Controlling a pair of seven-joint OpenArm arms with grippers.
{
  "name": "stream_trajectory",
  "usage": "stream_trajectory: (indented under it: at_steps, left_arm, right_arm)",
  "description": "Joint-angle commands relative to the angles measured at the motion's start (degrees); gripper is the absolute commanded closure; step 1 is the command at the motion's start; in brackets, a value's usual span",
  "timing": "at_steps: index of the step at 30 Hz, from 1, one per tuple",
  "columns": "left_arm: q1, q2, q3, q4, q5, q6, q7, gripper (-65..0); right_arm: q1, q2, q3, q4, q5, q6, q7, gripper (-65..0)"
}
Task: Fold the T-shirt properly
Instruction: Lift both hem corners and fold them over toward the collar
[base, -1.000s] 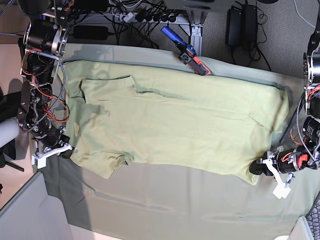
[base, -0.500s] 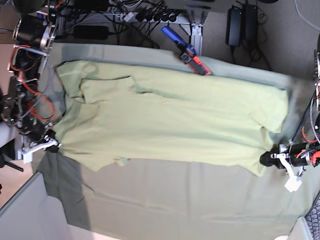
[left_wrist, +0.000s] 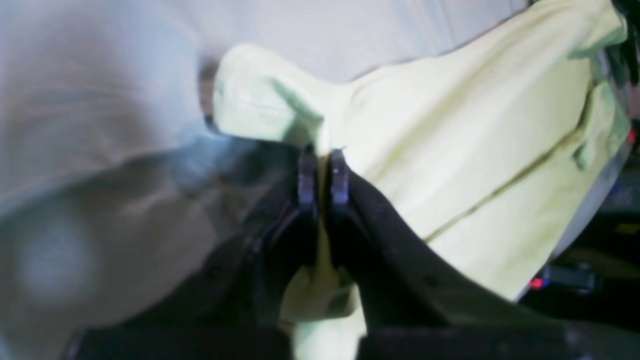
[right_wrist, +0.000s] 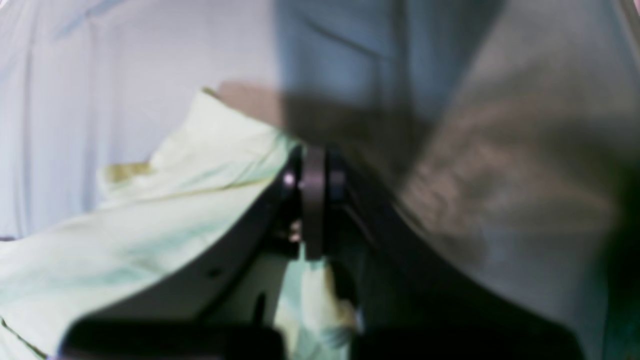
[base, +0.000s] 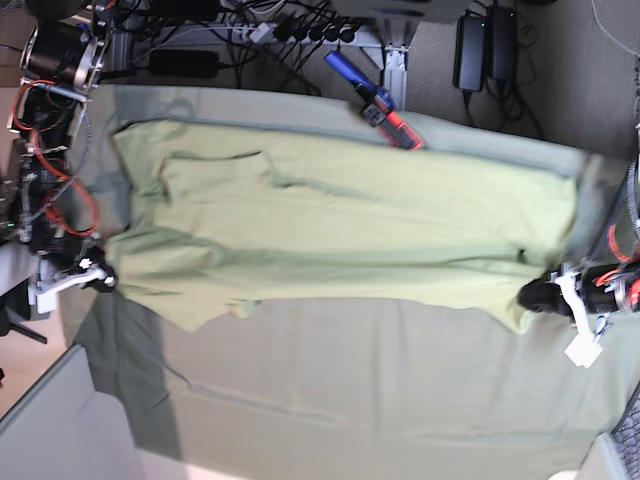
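Note:
The light yellow-green T-shirt (base: 340, 230) lies stretched lengthwise across the table. In the base view my left gripper (base: 540, 297) is at the right, shut on the shirt's near corner. My right gripper (base: 100, 278) is at the left, shut on the opposite near corner. The left wrist view shows the left gripper (left_wrist: 322, 170) with dark fingers pinched together on a fold of the T-shirt (left_wrist: 450, 150). The right wrist view shows the right gripper (right_wrist: 312, 175) closed on the T-shirt (right_wrist: 175, 210), whose cloth drapes off to the left. Both wrist views are blurred.
The dull grey-green table cloth (base: 350, 400) covers the table. A blue and red tool (base: 375, 100) lies at the far edge. Cables and black power bricks (base: 480, 45) sit on the floor behind. A grey panel (base: 50, 430) stands at the near left corner.
Both grippers have carried the shirt's near edge toward the far side. The right gripper also drew outward to the left, pulling the cloth tauter.

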Motion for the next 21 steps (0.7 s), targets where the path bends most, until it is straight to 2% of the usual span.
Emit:
stream_trajectory:
  at_steps: [1, 9, 15, 18, 21]
  left_arm:
    - [-0.9, -1.2, -0.3, 1.8, -1.0, -0.7, -0.6, 0.0]
    - [1.4, -2.8, -0.3, 6.4, -0.8, -0.7, 0.3, 0.0]
    - [2.1, -2.9, -0.3, 6.7, -0.8, -0.7, 2.1, -0.7]
    - [2.5, -2.8, -0.3, 6.7, -0.8, -0.7, 2.1, -12.1]
    - [2.7, -2.7, -0.3, 6.7, -0.9, -0.7, 2.0, -20.2]
  right_arm:
    - [0.2, 1.6, 1.5, 1.6, 0.6, 2.8, 1.2, 0.0]
    - [-9.7, 1.5, 10.0, 10.5, 4.2, 2.8, -1.0, 0.0]
    - [-14.1, 1.2, 11.7, 14.6, 3.7, 2.8, -1.1, 0.0]
    - [-15.1, 0.1, 11.7, 14.4, 0.7, 2.8, -0.9, -0.5]
    - [-15.8, -0.8, 11.7, 14.4, -1.2, 2.8, -0.9, -30.7]
